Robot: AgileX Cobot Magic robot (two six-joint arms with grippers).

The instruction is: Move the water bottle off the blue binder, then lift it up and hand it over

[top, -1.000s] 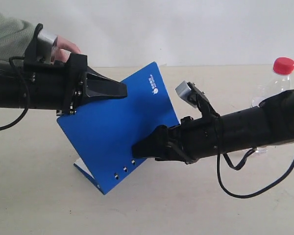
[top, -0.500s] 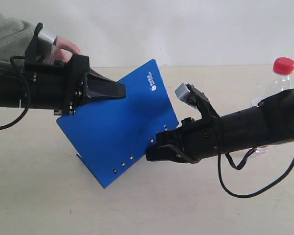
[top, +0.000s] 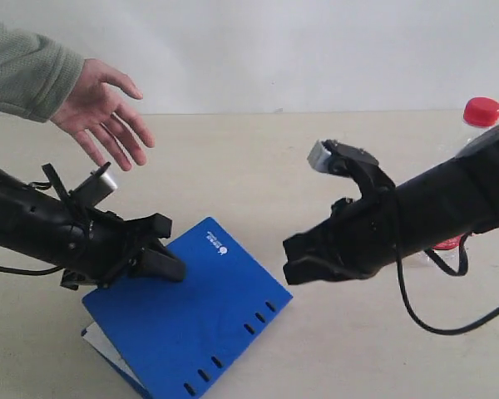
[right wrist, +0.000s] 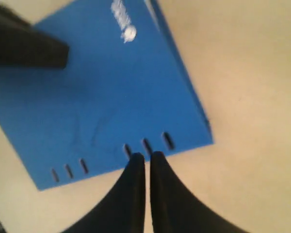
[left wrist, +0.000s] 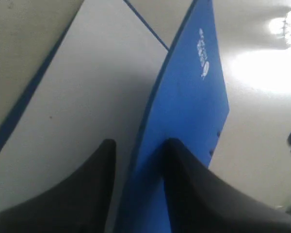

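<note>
Nearest us, the blue binder (top: 195, 320) sits low on the worktop (top: 358, 357), slotted edge toward us and white pages showing under its near-left corner. The left pincer (left wrist: 138, 145) is clamped narrowly on the binder's cover, one jaw above it and one below. The left wrist view shows the cover parted from the page beneath. Just off the binder's right edge, the right pincer (right wrist: 146, 156) hovers fully closed and holds nothing. Further back, well to the binder's right, the water bottle (top: 481, 112) stands behind the right arm, clear of the binder, so we judge the first step done. Beyond the binder's far-left side an open hand (top: 100, 104) waits. We judge the lift-and-hand-over to be in hand. Next: raise the binder toward that hand with a firm clamp, since only the cover seems held and the pages may swing.
</note>
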